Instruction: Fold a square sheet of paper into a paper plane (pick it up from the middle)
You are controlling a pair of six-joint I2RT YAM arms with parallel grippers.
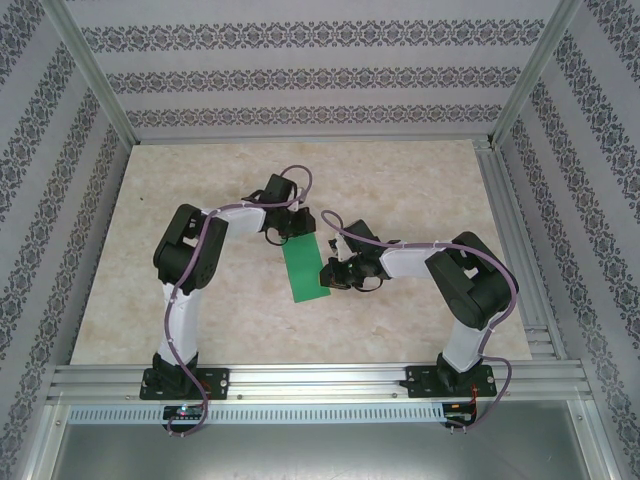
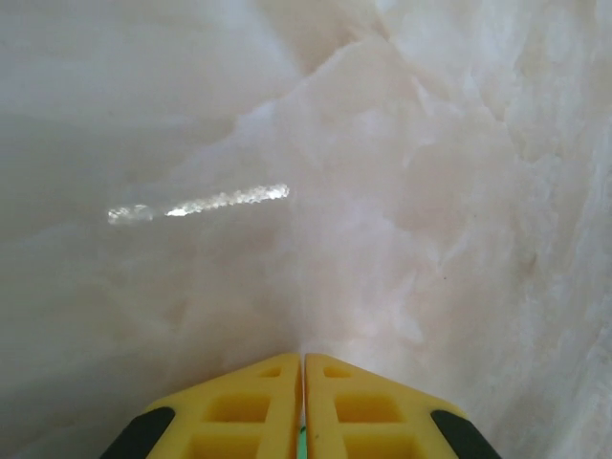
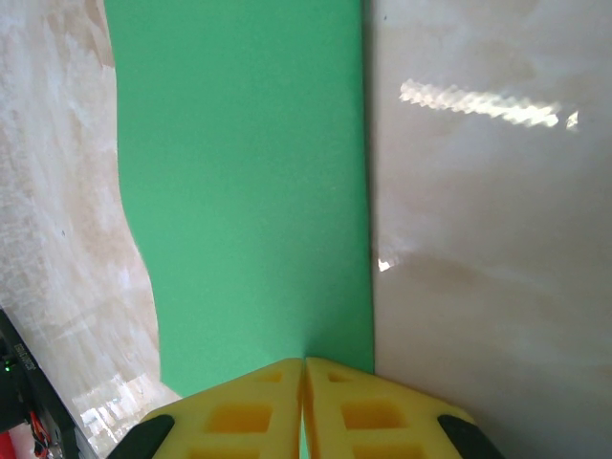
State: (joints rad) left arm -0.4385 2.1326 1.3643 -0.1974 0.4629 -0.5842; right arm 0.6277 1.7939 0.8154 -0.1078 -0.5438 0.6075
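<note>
The square sheet of paper (image 1: 305, 270) is bright green and shows as a narrow upright strip at the middle of the table. My left gripper (image 1: 285, 232) is at its far end, and in the left wrist view its yellow fingers (image 2: 249, 411) are shut (image 2: 303, 357) with a thin green sliver of paper (image 2: 302, 442) between them. My right gripper (image 1: 328, 272) is at the strip's right edge. In the right wrist view it is shut (image 3: 304, 360) on the paper (image 3: 249, 191), which spreads out ahead of the fingers with a curved left edge.
The marble-patterned table top (image 1: 400, 190) stretches around the paper. Aluminium frame rails (image 1: 300, 378) run along the near edge and the right side (image 1: 515, 230). Patterned walls enclose the back and sides.
</note>
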